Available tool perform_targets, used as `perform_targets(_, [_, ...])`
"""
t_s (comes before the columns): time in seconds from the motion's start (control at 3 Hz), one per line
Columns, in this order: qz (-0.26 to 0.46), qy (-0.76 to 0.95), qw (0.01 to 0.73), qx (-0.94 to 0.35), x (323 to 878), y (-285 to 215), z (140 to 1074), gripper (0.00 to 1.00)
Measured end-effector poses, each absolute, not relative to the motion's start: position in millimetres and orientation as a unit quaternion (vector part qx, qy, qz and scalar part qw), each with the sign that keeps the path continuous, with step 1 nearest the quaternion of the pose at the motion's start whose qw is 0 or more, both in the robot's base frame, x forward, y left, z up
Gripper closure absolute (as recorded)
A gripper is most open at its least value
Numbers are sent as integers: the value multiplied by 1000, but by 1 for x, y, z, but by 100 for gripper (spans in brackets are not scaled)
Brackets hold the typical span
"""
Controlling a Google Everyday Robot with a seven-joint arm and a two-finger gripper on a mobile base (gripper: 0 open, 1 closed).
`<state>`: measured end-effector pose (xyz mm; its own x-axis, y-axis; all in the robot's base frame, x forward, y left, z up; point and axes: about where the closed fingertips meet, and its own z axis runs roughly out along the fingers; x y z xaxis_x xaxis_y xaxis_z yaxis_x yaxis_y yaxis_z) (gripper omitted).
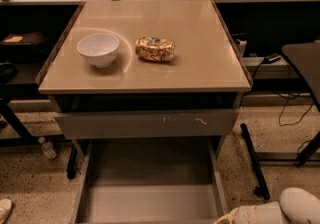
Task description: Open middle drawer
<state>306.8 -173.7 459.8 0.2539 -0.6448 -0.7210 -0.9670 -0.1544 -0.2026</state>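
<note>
The middle drawer [150, 200] is pulled far out under the table, and its shallow grey tray shows from above. Its front runs along the bottom edge of the camera view and is mostly cut off. Above it sits the taller grey front with pale scratch marks [150, 123], which is closed. My gripper [227, 218] is at the bottom right, at the drawer's front right corner, with the white arm [300, 205] behind it. The gripper is largely cut off by the frame edge.
On the beige tabletop [210, 63] stand a white bowl [98, 49] and a crumpled gold can [155, 49]. A black stand leg [255, 168] and cables lie on the floor to the right. A small bottle [47, 148] lies at the left.
</note>
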Motion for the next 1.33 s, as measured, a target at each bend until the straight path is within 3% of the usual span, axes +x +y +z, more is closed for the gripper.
perform_targets(1.33, [244,560,331,-719,301,-175,459,11])
